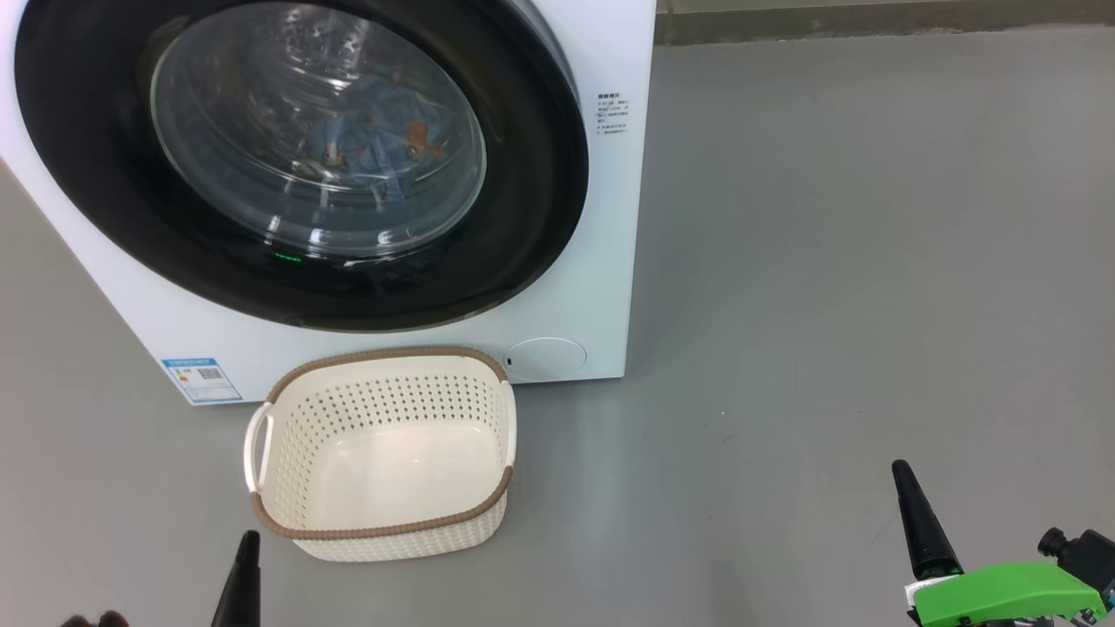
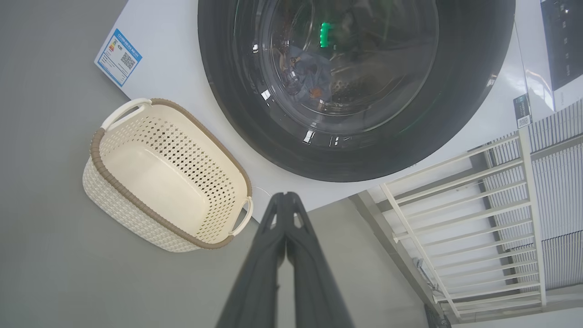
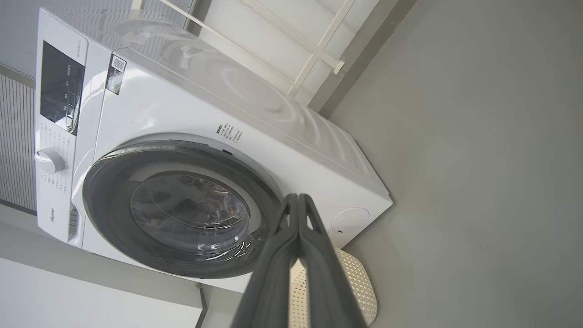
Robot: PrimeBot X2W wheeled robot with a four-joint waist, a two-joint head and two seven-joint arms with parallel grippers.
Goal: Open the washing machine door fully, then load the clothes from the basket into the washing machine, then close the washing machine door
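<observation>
The basket (image 1: 388, 409) lies just beside the left tool (image 1: 248, 549); right tool (image 1: 904, 483) well apart, both pinched closed.

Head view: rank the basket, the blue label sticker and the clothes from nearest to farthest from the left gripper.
1. The basket, just right of the left gripper.
2. The blue label sticker, ahead, low on the washing machine, at its left corner.
3. The clothes, inside, behind the washing machine door.
</observation>
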